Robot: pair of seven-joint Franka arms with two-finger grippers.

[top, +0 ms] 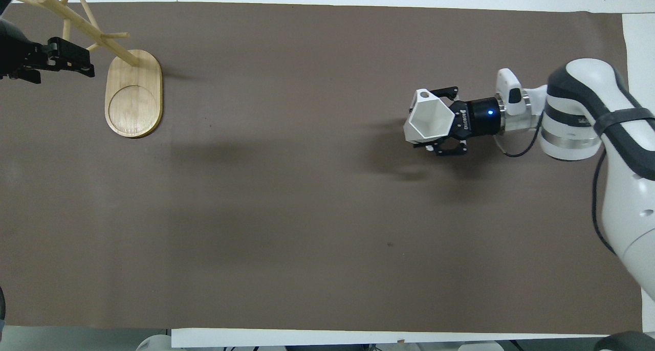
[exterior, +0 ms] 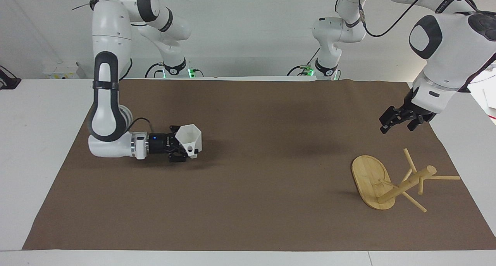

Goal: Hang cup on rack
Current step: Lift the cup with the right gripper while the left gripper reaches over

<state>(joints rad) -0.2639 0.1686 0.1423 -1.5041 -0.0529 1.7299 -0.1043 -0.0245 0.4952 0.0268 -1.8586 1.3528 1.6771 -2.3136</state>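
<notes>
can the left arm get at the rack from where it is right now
Probably yes. The left gripper hangs in the air beside the rack, at its own end of the table, holding nothing. Nothing stands between them. The right gripper holds the cup well away.

Plain white wall [exterior: 248, 33] up top, white bench [exterior: 35, 142] with a big brown mat [exterior: 248, 204] covering most of it.

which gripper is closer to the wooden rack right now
Left. The left gripper hangs in the air right beside the rack, at the left arm's end of the table. The right gripper, holding the cup, is at the right arm's end.
</notes>
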